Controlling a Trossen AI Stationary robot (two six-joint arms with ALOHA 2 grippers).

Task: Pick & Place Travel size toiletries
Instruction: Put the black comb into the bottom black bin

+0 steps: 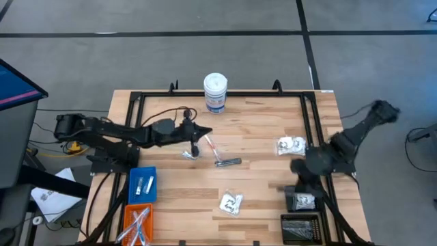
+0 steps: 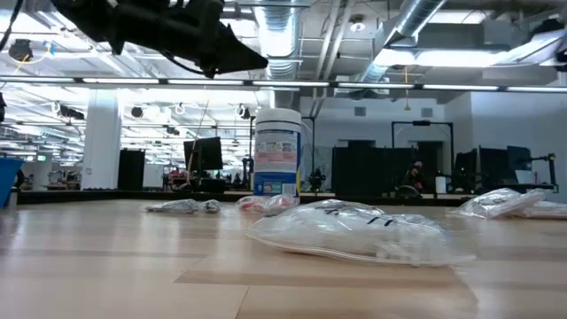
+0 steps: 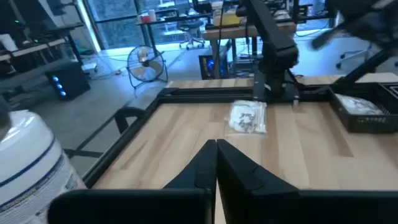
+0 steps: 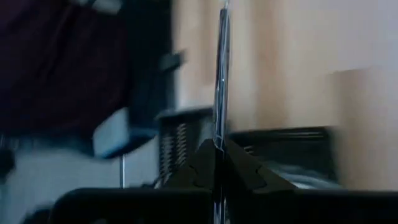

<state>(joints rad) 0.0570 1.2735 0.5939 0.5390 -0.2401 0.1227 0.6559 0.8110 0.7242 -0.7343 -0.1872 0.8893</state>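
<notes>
The toiletries lie scattered mid-table: a white-and-red stick (image 1: 212,145), a silver tube (image 1: 190,154), a darker tube (image 1: 229,162), a clear packet (image 1: 231,203) near the front, and more packets (image 1: 291,145) to the right. My left gripper (image 1: 205,132) hovers shut above the stick and tube, holding nothing; its fingertips (image 3: 216,146) meet. My right gripper (image 1: 298,167) is by the table's right side, just beyond the black bins, shut on a slim dark piece (image 4: 221,81). The near packet (image 2: 354,232) looks large in the low view. My right gripper pinches the slim dark piece by its near end (image 4: 217,140) between its two fingers. The piece sticks straight out past the fingertips, in line with them, to its free end (image 4: 222,25). Blur hides what kind of piece it is.
A tall white canister (image 1: 215,92) stands at the far edge. A blue bin (image 1: 142,186) with tubes and an orange bin (image 1: 136,222) with sticks sit front left. Two black bins (image 1: 302,200) (image 1: 300,227) sit front right. A black frame rails the table's sides.
</notes>
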